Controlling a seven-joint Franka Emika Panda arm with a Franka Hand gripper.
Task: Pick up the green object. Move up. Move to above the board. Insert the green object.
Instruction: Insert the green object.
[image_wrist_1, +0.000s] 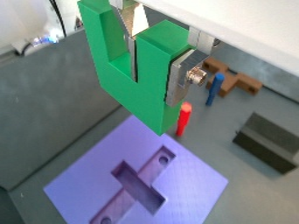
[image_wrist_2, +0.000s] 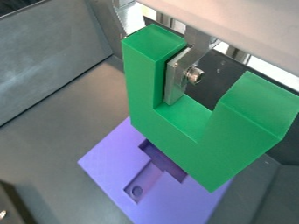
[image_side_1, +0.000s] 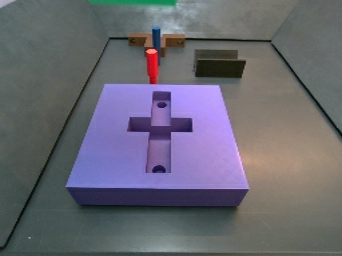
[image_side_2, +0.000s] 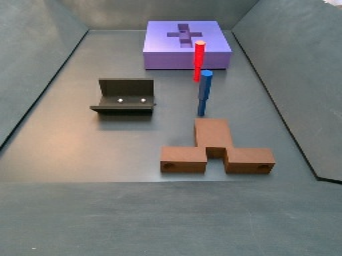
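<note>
Closest to the lens in both wrist views is the green object (image_wrist_1: 138, 79), a blocky U-shape with its notch turned up toward the wrist. The claw (image_wrist_2: 187, 74) is clamped on it: one silver finger (image_wrist_2: 181, 77) lies flat against the inner face of an arm of the piece, and another finger (image_wrist_1: 181, 77) shows beside the notch in a wrist view. The piece hangs high in the air, above the board and clear of it. In a side view only a green strip (image_side_1: 134, 3) shows at the frame's upper edge.

The board (image_side_1: 114, 160) is the largest thing, a purple slab flat on the grey tabletop (image_side_2: 80, 150), with a cross-shaped recess (image_side_1: 160, 125) and two small round holes in its top.

A dark L-shaped fixture (image_side_2: 124, 97) stands well apart from the board. A brown stepped block (image_side_2: 214, 150) lies near the tabletop's front in a side view. A thin red cylinder (image_side_1: 152, 64) stands upright just beside the board's edge, and a thin blue peg (image_side_2: 205, 93) stands upright between it and the brown block.
</note>
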